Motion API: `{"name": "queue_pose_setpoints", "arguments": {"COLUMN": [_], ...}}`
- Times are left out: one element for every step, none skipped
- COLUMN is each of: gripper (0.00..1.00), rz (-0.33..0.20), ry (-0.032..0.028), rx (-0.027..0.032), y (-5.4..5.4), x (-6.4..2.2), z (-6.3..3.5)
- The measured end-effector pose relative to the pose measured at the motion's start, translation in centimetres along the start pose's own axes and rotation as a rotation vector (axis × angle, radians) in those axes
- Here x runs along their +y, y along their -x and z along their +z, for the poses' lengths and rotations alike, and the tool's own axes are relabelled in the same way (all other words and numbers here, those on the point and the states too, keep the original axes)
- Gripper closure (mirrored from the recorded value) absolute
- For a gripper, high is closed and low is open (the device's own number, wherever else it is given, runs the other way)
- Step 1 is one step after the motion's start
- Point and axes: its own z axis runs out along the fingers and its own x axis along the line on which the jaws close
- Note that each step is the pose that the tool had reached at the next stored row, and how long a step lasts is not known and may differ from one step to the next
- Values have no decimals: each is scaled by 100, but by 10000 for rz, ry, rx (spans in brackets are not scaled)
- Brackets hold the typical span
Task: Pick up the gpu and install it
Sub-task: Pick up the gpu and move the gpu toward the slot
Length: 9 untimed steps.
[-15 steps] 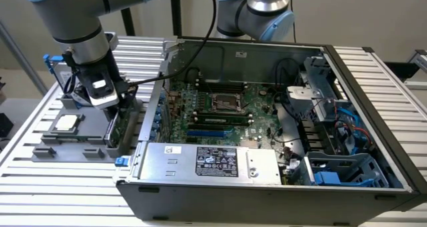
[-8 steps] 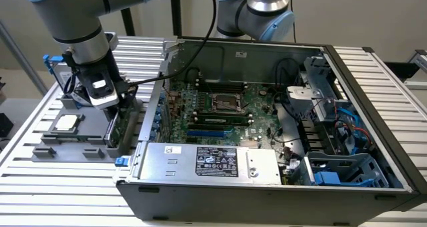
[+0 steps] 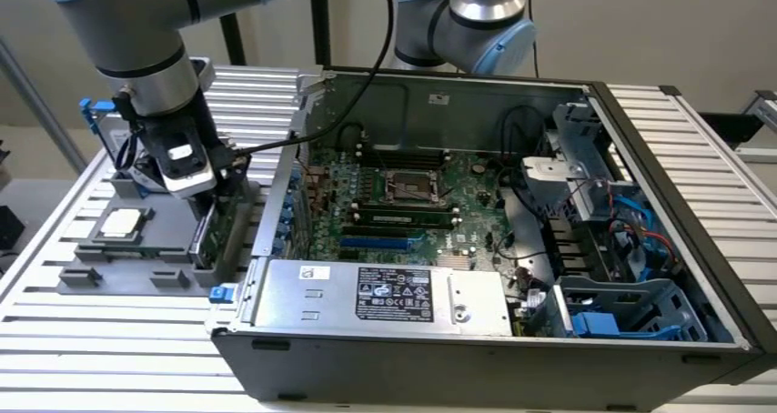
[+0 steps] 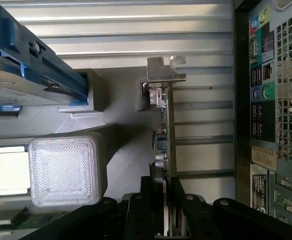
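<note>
— What do the fingers (image 4: 150, 200) do, as we see them from the wrist?
— They are pressed on the two faces of the gpu (image 4: 167, 130), one on each side. So we say the gripper (image 4: 165, 192) is grasping the card.
— Where does the card stand?
— It stands upright on its edge at the grey holder (image 3: 134, 258), in the left middle of the exterior view, just beside the outer wall of the computer case (image 3: 486, 358). We cannot tell if it sits in its slot or is a little lifted. Its silver bracket (image 4: 163, 75) is at the end far from the fingers.
— And around it?
— The CPU chip (image 3: 126, 222) lies flat in the same holder, toward the exterior view's left. The holder rests on the slatted table (image 3: 73, 340). The case is open, filling the centre and right of the frame, with the motherboard (image 3: 401, 195) inside and the power supply (image 3: 377, 295) at the lower centre.
</note>
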Motion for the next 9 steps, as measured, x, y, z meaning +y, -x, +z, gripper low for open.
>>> {"name": "queue_pose_setpoints", "arguments": {"gripper": [100,100,100,100,100,100,100,100,100], "rz": [0,0,0,0,0,0,0,0,0], "ry": [0,-1,-1,-1,0,0,0,0,1], "rx": [0,1,1,2,1,1,1,1,1], "y": [0,0,1,1,1,2,2,3,3], "x": [0,0,1,1,2,2,3,3,4], "z": [-5,-12,-21,-32,-41,-52,-64,-74,-86]}}
